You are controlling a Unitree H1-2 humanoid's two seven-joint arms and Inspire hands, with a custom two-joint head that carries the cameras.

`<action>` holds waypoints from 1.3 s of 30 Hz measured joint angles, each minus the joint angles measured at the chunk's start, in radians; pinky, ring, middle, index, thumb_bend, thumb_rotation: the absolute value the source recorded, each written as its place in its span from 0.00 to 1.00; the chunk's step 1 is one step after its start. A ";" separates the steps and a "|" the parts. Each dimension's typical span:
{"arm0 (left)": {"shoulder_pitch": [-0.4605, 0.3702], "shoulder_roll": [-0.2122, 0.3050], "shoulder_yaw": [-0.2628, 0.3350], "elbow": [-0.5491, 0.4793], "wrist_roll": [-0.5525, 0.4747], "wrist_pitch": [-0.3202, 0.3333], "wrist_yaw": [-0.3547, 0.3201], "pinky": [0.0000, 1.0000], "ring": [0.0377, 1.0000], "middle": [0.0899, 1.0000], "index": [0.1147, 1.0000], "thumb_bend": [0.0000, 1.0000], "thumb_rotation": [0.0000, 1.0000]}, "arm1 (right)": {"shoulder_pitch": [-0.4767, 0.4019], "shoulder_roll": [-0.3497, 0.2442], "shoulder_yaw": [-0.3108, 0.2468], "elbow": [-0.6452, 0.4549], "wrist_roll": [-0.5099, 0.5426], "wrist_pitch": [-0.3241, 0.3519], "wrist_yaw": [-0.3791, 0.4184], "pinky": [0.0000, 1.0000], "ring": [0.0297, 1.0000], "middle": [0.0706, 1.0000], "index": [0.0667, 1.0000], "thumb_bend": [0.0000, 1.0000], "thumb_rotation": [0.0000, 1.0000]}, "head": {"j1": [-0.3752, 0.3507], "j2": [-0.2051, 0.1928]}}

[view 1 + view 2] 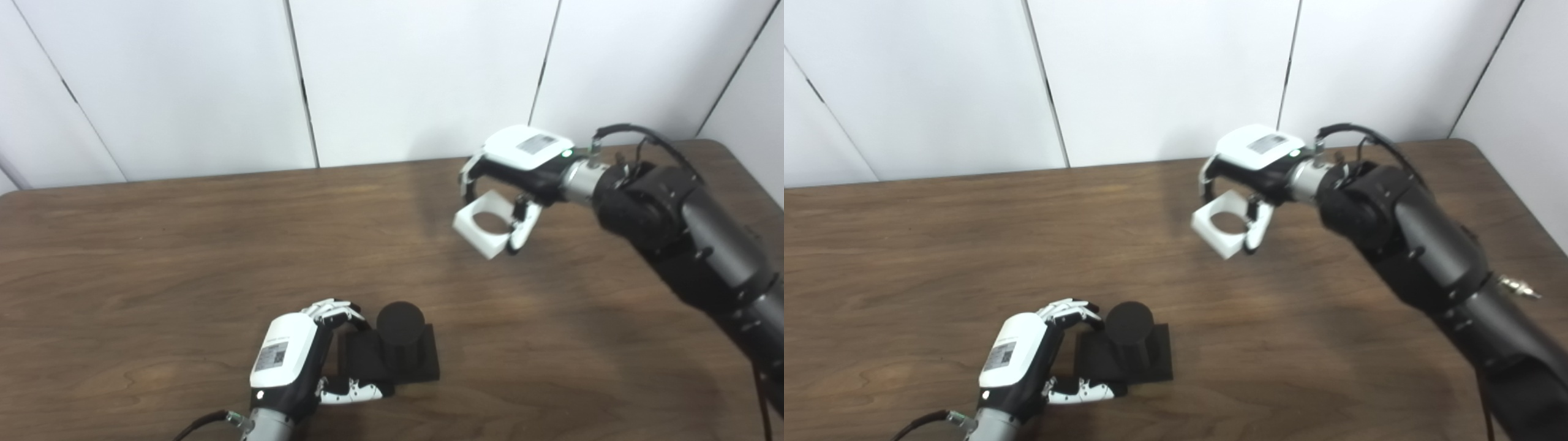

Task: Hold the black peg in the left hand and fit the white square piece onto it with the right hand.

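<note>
The black peg stands upright on its square black base on the table near the front. My left hand is closed around the base's left side, fingers over the top edge and thumb along the front. My right hand is at the back right, lifted above the table and shut on the white square piece, which has a round hole through it. The piece hangs tilted below the fingers, well apart from the peg. Both show in the right eye view too: the peg and the piece.
The brown wooden table runs across the view, with its right edge and rounded back corner at the far right. White wall panels stand behind it. My right arm crosses the table's right side.
</note>
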 measured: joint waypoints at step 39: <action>-0.011 -0.017 -0.021 -0.005 0.029 0.044 0.000 0.75 0.81 0.74 0.42 0.52 0.05 | 0.007 0.151 -0.035 -0.340 0.042 0.037 0.224 0.91 0.86 0.73 0.45 0.52 0.13 | 0.046 0.031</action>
